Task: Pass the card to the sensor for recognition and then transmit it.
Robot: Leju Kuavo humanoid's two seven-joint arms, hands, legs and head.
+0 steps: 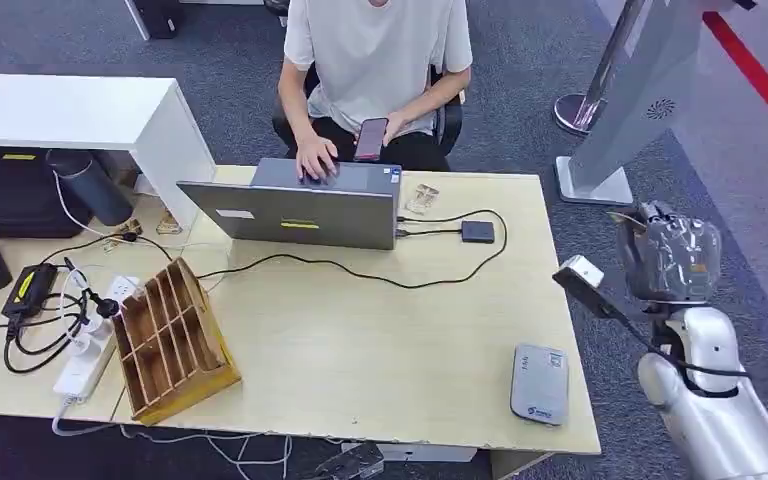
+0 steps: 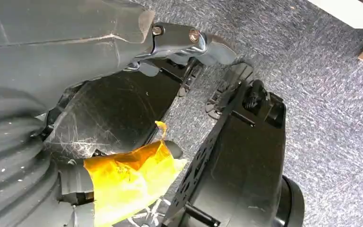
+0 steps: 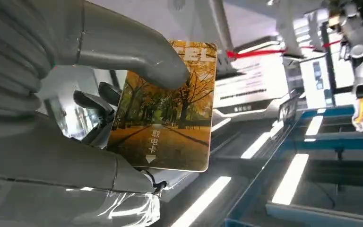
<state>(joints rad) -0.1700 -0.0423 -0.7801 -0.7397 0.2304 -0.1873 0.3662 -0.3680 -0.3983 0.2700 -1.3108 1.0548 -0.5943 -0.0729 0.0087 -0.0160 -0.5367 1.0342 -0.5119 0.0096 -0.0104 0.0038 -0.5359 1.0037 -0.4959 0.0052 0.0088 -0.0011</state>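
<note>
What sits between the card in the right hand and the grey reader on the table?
Nothing visible: the autumn-tree picture card, held by the right hand off the table's edge, has bare light wooden tabletop before the grey rounded card reader.

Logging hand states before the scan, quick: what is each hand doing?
Left hand: lowered, holding nothing.
Right hand: holding the card.

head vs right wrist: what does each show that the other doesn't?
Head view alone: the table with the grey card reader near its right front corner, a wooden slotted rack, a laptop, and a person seated behind it holding a phone. Right wrist view alone: the card face, an autumn tree scene, gripped by the thumb. Both share the right hand, raised off the table's right edge.
</note>
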